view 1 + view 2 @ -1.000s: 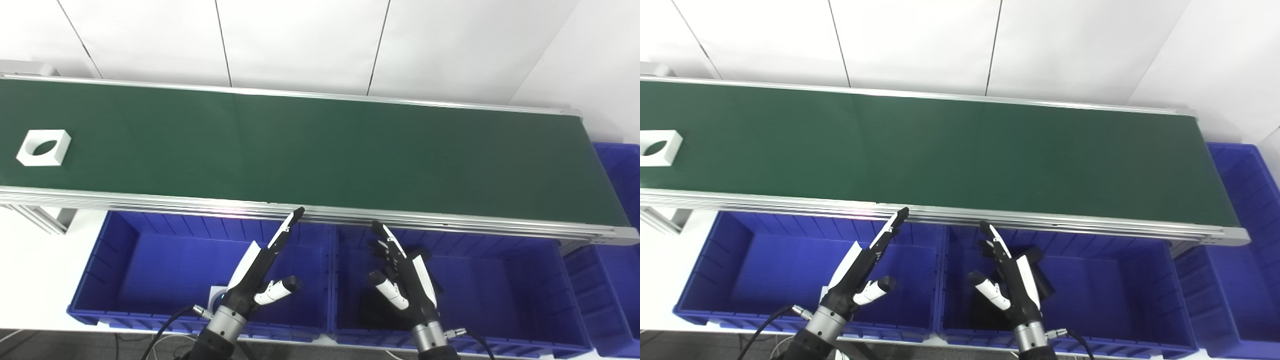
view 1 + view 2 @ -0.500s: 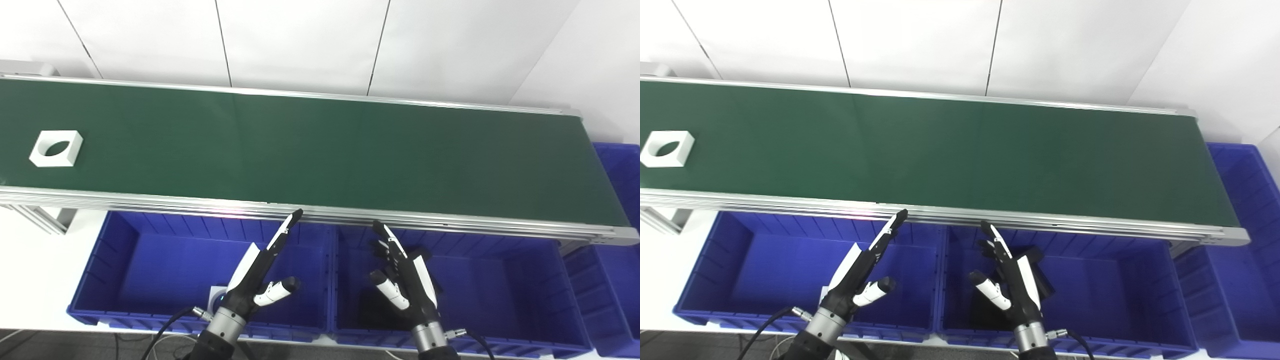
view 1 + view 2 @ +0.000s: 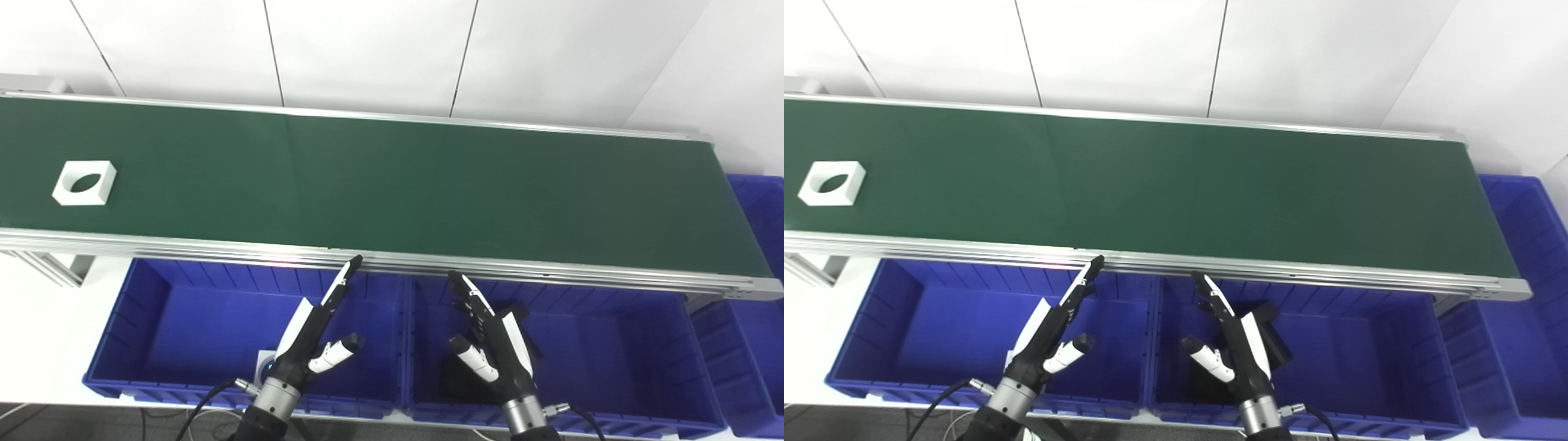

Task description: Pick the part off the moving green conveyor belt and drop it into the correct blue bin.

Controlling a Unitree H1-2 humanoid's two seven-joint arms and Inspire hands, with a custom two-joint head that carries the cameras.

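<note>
The part [image 3: 84, 182], a white square block with a round hole through it, is lying flat on the green belt [image 3: 392, 184], near its left end. Blue bins [image 3: 202, 331] are standing below the belt's near edge.

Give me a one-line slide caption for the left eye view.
White square part with a round hole rides the green conveyor belt at far left; both open hands wait over the blue bins.

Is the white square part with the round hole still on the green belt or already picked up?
On the belt: the white square part lies flat on the green conveyor belt, untouched.
</note>
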